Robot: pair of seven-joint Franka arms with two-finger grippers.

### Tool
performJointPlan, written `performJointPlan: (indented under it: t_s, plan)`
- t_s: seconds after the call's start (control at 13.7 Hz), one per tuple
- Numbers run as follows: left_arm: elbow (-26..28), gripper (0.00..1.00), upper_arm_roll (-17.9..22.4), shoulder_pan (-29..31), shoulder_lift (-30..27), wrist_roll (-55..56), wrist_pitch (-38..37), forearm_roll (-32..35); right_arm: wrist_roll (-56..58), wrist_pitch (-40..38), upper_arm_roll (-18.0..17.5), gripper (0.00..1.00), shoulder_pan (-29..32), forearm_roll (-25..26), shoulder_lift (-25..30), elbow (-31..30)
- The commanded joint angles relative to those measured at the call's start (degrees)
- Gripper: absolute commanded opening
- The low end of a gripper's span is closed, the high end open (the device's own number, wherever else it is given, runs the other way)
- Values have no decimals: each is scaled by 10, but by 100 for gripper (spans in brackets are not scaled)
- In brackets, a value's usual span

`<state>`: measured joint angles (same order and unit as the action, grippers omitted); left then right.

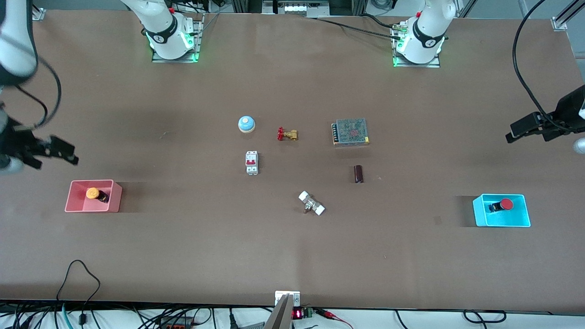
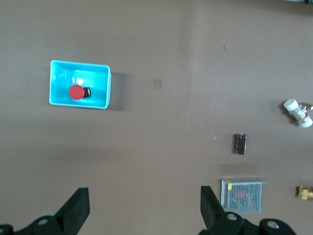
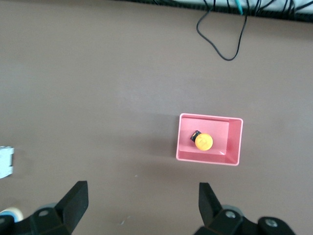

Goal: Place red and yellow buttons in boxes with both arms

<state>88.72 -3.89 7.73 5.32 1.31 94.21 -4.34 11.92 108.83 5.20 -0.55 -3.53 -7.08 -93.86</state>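
Observation:
The yellow button (image 1: 93, 193) lies in the pink-red box (image 1: 73, 201) at the right arm's end of the table; both show in the right wrist view, button (image 3: 203, 142) and box (image 3: 234, 142). The red button (image 1: 505, 204) lies in the cyan-blue box (image 1: 521, 217) at the left arm's end; both show in the left wrist view, button (image 2: 76, 92) and box (image 2: 100, 88). My right gripper (image 1: 61, 153) is open and empty, raised over bare table beside the pink-red box. My left gripper (image 1: 518, 130) is open and empty, raised over bare table beside the cyan-blue box.
In the table's middle stand a blue-and-white bell (image 1: 246, 124), a red-handled brass valve (image 1: 287, 134), a white circuit breaker (image 1: 252, 162), a metal power supply (image 1: 350, 132), a dark cylinder (image 1: 358, 174) and a white fitting (image 1: 311, 203). Cables hang at the table's near edge.

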Motion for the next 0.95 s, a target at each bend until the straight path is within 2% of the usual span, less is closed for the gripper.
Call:
performJointPlan:
  t_s: [0.0, 0.22, 0.88]
  plan:
    - [-5, 100, -7, 4, -10, -4, -38, 17, -20, -54, -1, 100, -23, 19, 59, -18]
    - [2, 100, -25, -1, -19, -5, -48, 54, -33, -111, -1, 100, -27, 19, 69, -17]
    - [3, 100, -26, 4, -21, -2, -36, 50, -35, -104, 0, 100, -40, 20, 64, -12]
